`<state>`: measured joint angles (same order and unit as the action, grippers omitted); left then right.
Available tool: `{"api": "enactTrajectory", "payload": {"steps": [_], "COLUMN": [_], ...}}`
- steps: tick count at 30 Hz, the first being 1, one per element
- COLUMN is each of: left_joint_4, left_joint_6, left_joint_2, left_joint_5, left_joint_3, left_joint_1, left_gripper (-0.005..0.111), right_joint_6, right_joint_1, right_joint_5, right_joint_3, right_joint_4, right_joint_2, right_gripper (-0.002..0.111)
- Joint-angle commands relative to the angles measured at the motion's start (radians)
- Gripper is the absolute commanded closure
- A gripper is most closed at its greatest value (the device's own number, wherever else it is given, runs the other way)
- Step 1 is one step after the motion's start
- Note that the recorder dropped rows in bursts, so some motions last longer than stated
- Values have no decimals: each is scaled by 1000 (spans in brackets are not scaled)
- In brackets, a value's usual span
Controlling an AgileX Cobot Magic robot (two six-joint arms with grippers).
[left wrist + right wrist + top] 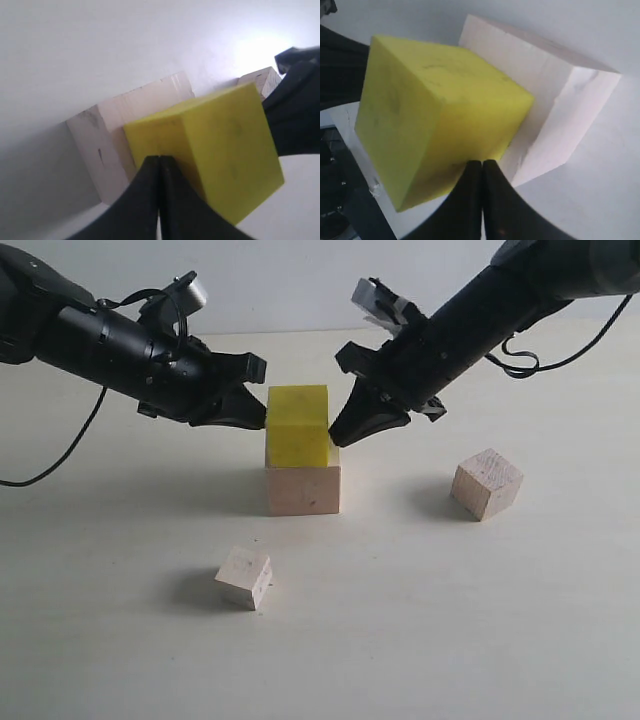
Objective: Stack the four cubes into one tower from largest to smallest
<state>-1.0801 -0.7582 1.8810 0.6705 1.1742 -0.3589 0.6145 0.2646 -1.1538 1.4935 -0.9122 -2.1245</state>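
A bright yellow cube point(297, 425) sits on the largest pale wooden cube point(302, 490) at the table's middle. My left gripper point(260, 418) is shut, its tips pressed against the yellow cube's point(220, 150) left face. My right gripper point(336, 440) is shut too, its tips touching the yellow cube's point(440, 120) right lower edge. Neither holds anything. The large cube point(115, 135) shows under the yellow one; it appears also in the right wrist view point(560, 110). A medium wooden cube point(487, 483) lies to the right, the smallest cube point(244, 577) at front left.
The table point(120, 640) is pale and bare around the cubes. A black cable point(60, 455) hangs from the left arm, another point(560, 355) from the right arm.
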Motion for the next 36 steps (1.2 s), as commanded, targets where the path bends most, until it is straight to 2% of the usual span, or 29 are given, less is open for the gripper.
{"api": "enactTrajectory", "payload": {"steps": [1,36], "left_joint_4": [-14,-36], "left_joint_6": [-5,-22], "left_joint_2": [-4,-4], "left_joint_5": [5,19], "left_joint_3": [7,9], "left_joint_1": [-1,-1], "left_gripper": [107,107], "right_joint_6": [12,32], "right_joint_1": [4,4], "right_joint_5": [19,113], "right_joint_3": [-3,-1], "right_joint_4": [13,-37], "right_joint_2": [-3,-3], "right_gripper": [108,108]}}
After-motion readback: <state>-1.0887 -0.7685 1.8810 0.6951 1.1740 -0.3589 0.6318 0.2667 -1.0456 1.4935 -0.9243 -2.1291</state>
